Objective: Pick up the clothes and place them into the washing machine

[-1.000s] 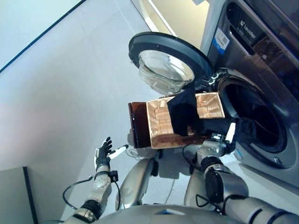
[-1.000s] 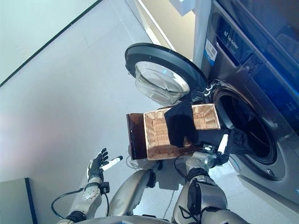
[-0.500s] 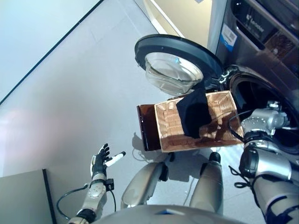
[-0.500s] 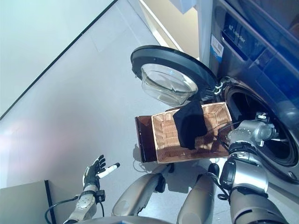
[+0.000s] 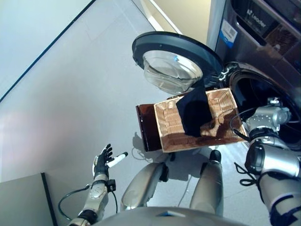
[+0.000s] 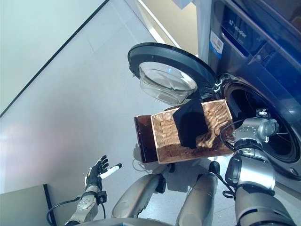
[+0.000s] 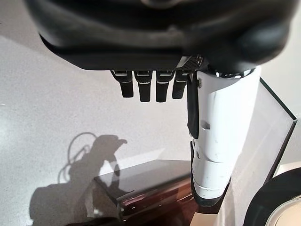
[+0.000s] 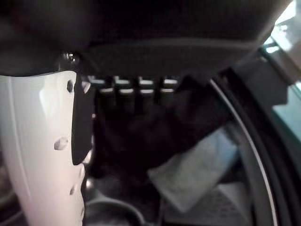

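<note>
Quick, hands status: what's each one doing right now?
Left hand: open, empty, out over the floor.
Right hand: inside the washing machine drum, on a dark cloth; grip cannot be told.

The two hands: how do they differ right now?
The left hand hangs low over the bare floor, fingers spread, holding nothing. The right hand reaches inside the washing machine drum, against dark cloth; whether it grips it I cannot tell. Both have dark fingers and a white-covered thumb.

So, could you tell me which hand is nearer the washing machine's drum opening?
Right. The right hand reaches into the drum opening; the left hand hangs open over the floor, to the left of the basket.
</note>
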You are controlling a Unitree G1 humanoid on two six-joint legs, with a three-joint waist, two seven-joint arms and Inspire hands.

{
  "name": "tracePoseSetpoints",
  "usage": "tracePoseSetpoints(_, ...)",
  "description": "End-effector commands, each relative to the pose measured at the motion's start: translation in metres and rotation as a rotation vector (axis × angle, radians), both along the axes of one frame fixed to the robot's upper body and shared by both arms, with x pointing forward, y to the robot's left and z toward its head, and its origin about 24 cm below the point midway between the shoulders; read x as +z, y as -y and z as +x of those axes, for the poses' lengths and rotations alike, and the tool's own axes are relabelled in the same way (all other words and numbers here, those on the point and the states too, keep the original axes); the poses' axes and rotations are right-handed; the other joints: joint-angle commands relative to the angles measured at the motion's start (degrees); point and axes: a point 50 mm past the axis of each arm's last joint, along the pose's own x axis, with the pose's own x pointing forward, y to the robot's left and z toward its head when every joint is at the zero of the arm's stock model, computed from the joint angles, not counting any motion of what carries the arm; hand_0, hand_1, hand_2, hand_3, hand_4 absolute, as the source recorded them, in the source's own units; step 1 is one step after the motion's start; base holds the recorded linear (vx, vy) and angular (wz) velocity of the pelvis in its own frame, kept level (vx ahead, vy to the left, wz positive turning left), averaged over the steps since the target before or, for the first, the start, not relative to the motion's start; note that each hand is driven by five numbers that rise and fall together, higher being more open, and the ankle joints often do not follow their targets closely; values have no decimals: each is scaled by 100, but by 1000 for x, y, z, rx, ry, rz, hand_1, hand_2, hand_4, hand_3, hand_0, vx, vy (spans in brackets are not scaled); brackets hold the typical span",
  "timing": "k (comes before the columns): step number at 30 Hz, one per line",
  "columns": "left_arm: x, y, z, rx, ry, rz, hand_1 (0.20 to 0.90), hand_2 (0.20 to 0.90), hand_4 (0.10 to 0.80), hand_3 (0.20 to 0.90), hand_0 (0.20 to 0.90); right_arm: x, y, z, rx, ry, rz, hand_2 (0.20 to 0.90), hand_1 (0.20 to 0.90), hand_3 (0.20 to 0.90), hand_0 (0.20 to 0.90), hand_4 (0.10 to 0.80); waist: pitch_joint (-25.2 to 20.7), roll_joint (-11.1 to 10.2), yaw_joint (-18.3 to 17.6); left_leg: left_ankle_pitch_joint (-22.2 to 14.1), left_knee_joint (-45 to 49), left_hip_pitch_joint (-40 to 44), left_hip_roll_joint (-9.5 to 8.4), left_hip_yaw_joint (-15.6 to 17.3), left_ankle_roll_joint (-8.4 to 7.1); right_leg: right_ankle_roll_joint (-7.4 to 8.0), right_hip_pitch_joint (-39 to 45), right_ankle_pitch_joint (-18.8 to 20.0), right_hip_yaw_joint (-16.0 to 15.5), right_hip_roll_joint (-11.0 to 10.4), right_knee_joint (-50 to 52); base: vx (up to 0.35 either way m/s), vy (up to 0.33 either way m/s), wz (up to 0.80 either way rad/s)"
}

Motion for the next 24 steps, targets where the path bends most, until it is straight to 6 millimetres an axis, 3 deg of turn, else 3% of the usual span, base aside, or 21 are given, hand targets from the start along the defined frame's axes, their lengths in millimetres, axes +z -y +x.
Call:
tracePoseSetpoints(1,7,-24,11,95,42,60,900,900,800,900,900,79,11,11,22,146,-278,900,900,900,900,800,-195,-167,97,-899,774,-45,-4,1,-341,-363,538,643,-198,163,-921,-4,-30,0)
tracePoseSetpoints(2,7,-25,12,95,39,67,900,900,800,900,900,65,8,12,47,104,-268,900,900,900,900,800,-177,-216,80,-900,792,-51,3,-7,-343,-363,557,638,-217,164,-918,0,0,0)
tracePoseSetpoints(3,7,-25,12,95,39,67,900,900,800,900,900,65,8,12,47,104,-267,900,900,900,900,800,-177,-218,78,-900,792,-49,1,-9,-343,-363,559,637,-219,163,-918,-4,-50,1)
tracePoseSetpoints(4,6,-25,13,94,28,73,900,900,800,900,900,38,-4,17,116,7,-247,900,900,900,900,800,-146,-321,67,-898,822,-55,19,-24,-344,-377,581,634,-234,193,-900,-9,-59,3)
tracePoseSetpoints(6,7,-24,17,92,33,69,900,900,800,900,900,3,-15,16,187,-116,-216,900,900,900,900,800,-86,-454,53,-898,861,-58,41,-50,-346,-395,617,636,-288,212,-891,-12,-65,6)
tracePoseSetpoints(7,7,-24,16,93,33,70,900,900,800,900,900,3,-16,16,188,-116,-215,900,900,900,900,800,-83,-460,44,-899,864,-57,40,-52,-347,-396,621,634,-290,211,-892,-17,-77,10)
tracePoseSetpoints(8,8,-25,18,95,33,74,900,900,800,900,900,-22,-35,19,275,-180,-195,900,900,900,900,800,-17,-601,26,-900,911,-72,67,-75,-347,-412,654,644,-340,239,-891,-17,-79,10)
tracePoseSetpoints(12,8,-28,19,112,28,70,900,900,800,900,900,-59,-74,23,431,-287,-192,900,900,900,900,800,39,-877,43,-896,981,-99,115,-145,-359,-447,695,639,-432,286,-874,-8,-74,9)
tracePoseSetpoints(15,7,-31,19,113,17,77,900,900,800,900,900,-75,-98,26,564,-379,-231,900,900,900,900,800,80,-1093,72,-893,1040,-121,150,-191,-371,-480,720,654,-515,327,-874,-5,-60,8)
tracePoseSetpoints(21,12,-50,22,142,16,120,900,900,800,900,900,-80,-140,40,770,-529,-399,900,900,900,900,800,140,-1408,192,-898,1145,-181,205,-291,-384,-522,755,654,-636,385,-856,-10,-55,8)
tracePoseSetpoints(24,13,-54,21,152,17,126,900,900,800,900,900,-82,-145,42,815,-609,-473,900,900,900,900,800,150,-1468,243,-893,1155,-193,213,-322,-391,-530,767,650,-673,395,-852,-11,-23,12)
